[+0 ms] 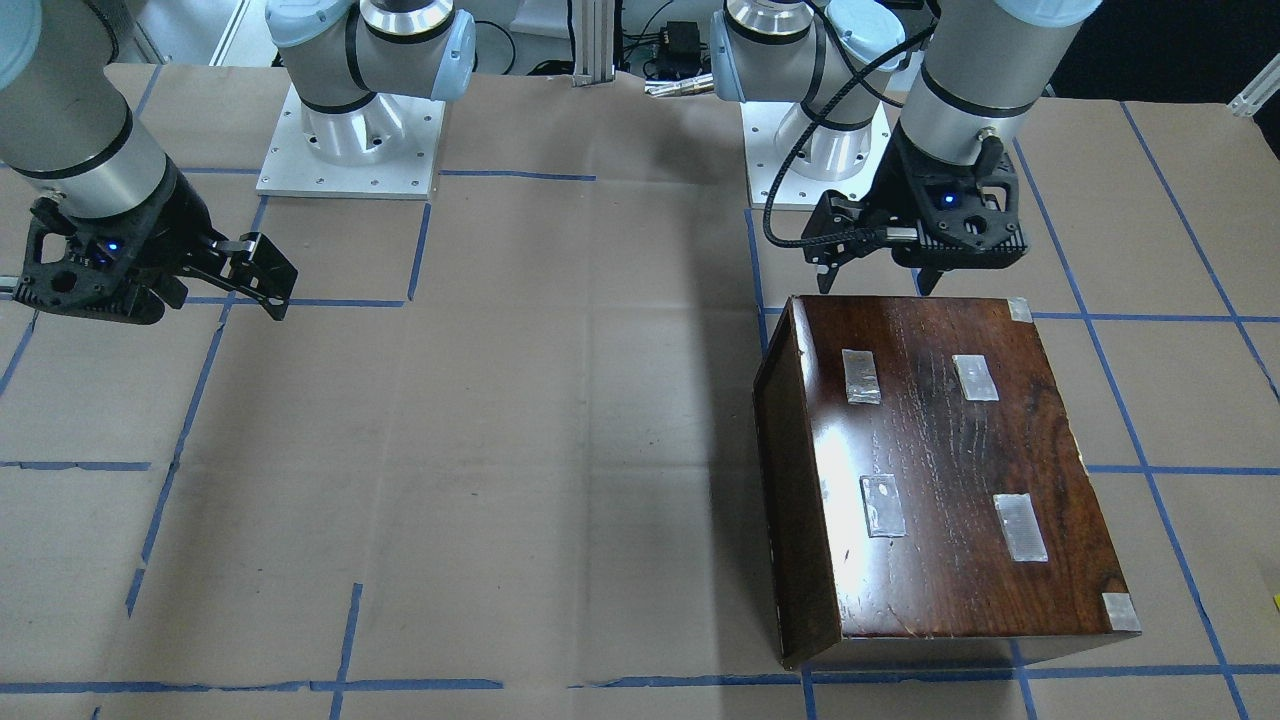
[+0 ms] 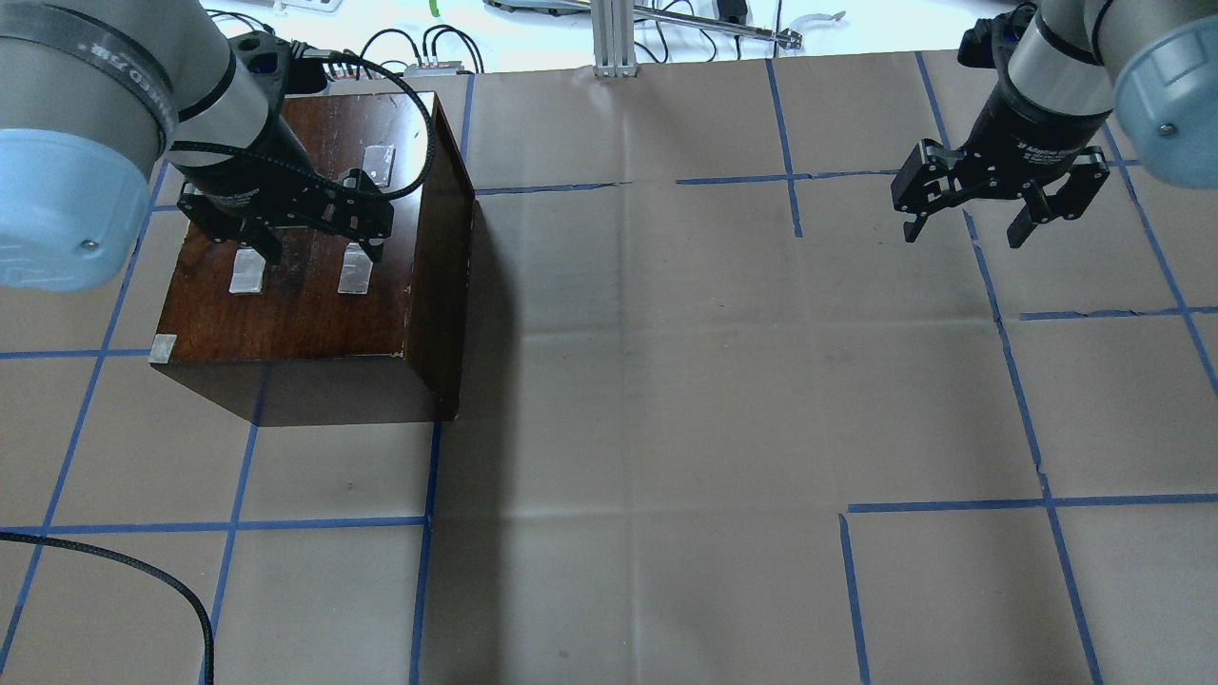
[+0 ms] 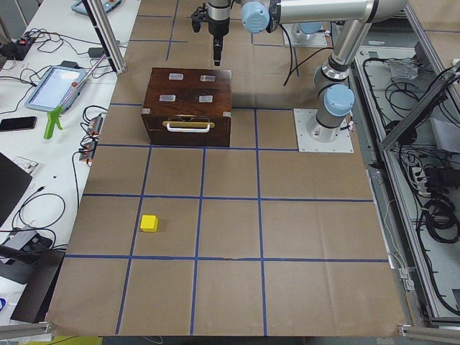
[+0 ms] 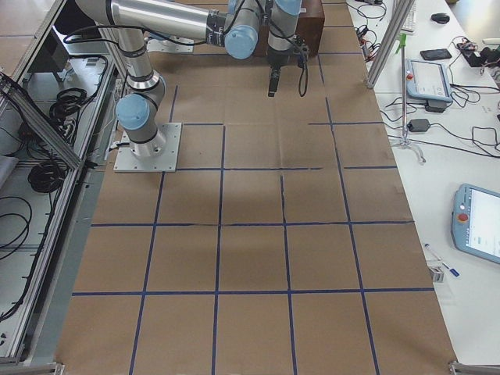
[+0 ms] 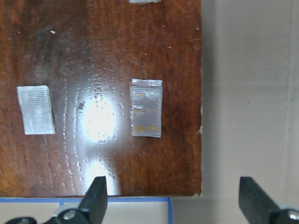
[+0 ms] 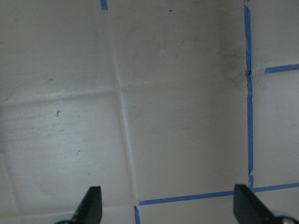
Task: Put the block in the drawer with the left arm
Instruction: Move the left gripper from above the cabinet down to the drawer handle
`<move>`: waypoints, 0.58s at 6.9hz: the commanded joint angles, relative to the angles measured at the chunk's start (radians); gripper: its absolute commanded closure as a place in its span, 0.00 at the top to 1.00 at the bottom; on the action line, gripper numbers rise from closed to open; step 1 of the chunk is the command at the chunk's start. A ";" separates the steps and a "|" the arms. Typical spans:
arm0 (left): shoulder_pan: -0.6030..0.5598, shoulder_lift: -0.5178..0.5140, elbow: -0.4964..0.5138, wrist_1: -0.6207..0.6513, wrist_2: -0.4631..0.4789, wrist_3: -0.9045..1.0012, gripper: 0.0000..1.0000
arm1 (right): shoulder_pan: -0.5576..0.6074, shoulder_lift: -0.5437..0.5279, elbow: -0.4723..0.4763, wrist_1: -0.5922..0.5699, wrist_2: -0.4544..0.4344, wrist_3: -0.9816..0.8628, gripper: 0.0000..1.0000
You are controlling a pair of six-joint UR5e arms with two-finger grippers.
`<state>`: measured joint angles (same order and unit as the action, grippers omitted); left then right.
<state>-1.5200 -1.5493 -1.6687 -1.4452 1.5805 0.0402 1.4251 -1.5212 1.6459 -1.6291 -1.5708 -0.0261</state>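
The yellow block (image 3: 149,223) lies on the brown paper table, shown in the exterior left view and as a sliver at the front view's right edge, well out in front of the cabinet's front face. The drawer (image 3: 188,127) is pushed in; only its dark front with a pale handle shows. My left gripper (image 2: 322,252) is open and empty and hovers over the top of the dark-brown cabinet (image 2: 304,314), near the edge on the robot's side. It also shows in the front-facing view (image 1: 878,282) and in the left wrist view (image 5: 173,200). My right gripper (image 2: 965,233) is open and empty over bare table.
Silver tape patches (image 5: 146,108) sit on the cabinet top. The arms' base plates (image 1: 350,150) are at the robot's edge. The left arm's black cable (image 2: 143,571) hangs above the table. Blue tape lines grid the paper. A desk with tablets runs along the table side opposite the robot.
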 commanded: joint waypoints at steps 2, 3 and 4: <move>0.144 -0.008 0.021 0.005 -0.007 0.102 0.99 | 0.000 0.001 0.000 0.000 0.000 0.000 1.00; 0.203 -0.017 0.027 0.006 -0.013 0.147 0.99 | 0.000 -0.001 0.000 0.000 0.000 0.002 1.00; 0.274 -0.028 0.027 0.022 -0.016 0.182 0.99 | 0.000 -0.001 0.000 0.000 0.000 0.000 1.00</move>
<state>-1.3243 -1.5653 -1.6435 -1.4360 1.5695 0.1739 1.4251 -1.5212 1.6459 -1.6291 -1.5708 -0.0254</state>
